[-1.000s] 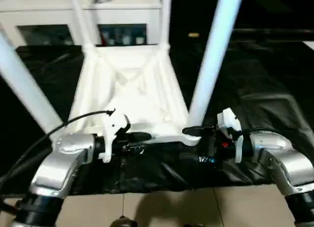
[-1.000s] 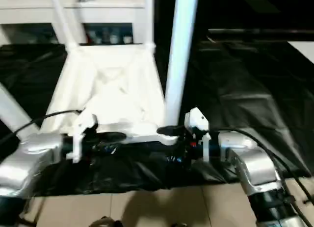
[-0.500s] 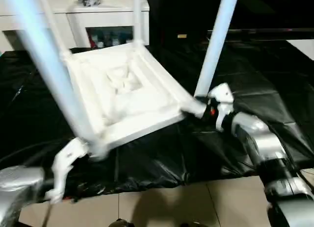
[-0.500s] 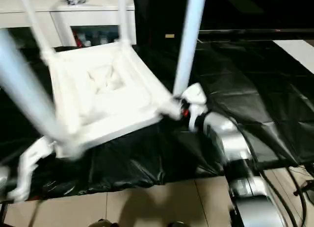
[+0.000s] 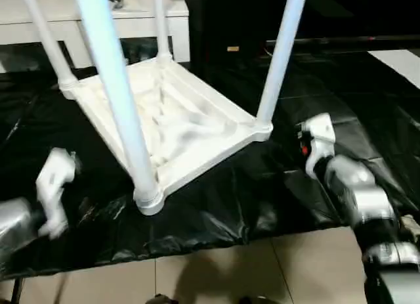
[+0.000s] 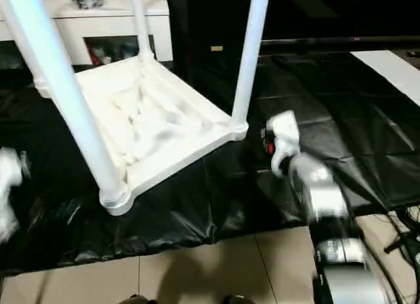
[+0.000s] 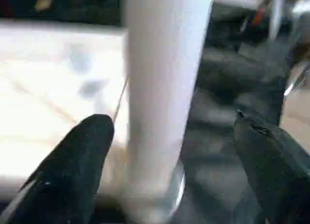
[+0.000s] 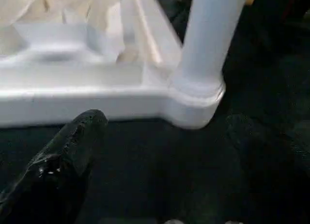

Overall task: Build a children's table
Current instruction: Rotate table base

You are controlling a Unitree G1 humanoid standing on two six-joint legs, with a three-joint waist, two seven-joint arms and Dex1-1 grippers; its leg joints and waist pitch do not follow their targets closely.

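Work table: my black-covered bench (image 5: 367, 100), its crinkled sheet hanging over the near edge above the tiled floor (image 5: 216, 278).

Cabinet: a white unit (image 5: 39, 25) stands behind the bench, at the far left.

Tabletop: the white tabletop (image 5: 170, 130) lies upside down on the black sheet, ribbed underside up, turned at an angle so one corner points toward me.

Legs: four white legs stand up from the corner sockets; the near leg (image 5: 118, 100) rises from the closest corner, another leg (image 5: 279, 61) from the corner by my right arm.

Handling, my guess: light hollow plastic, stiff but smooth, so it should slide on the sheet and tip easily with the legs up high. I would hold it by the rim beside a socket, or low on a leg, not high up.

Left gripper: my left gripper (image 7: 164, 151) is spread wide with the near leg ahead of its fingertips (image 7: 77, 166), neither finger touching it; it holds nothing.

Right gripper: my right gripper (image 8: 160, 151) is also spread open and empty, just off the socket corner (image 8: 196, 100) of the tabletop.
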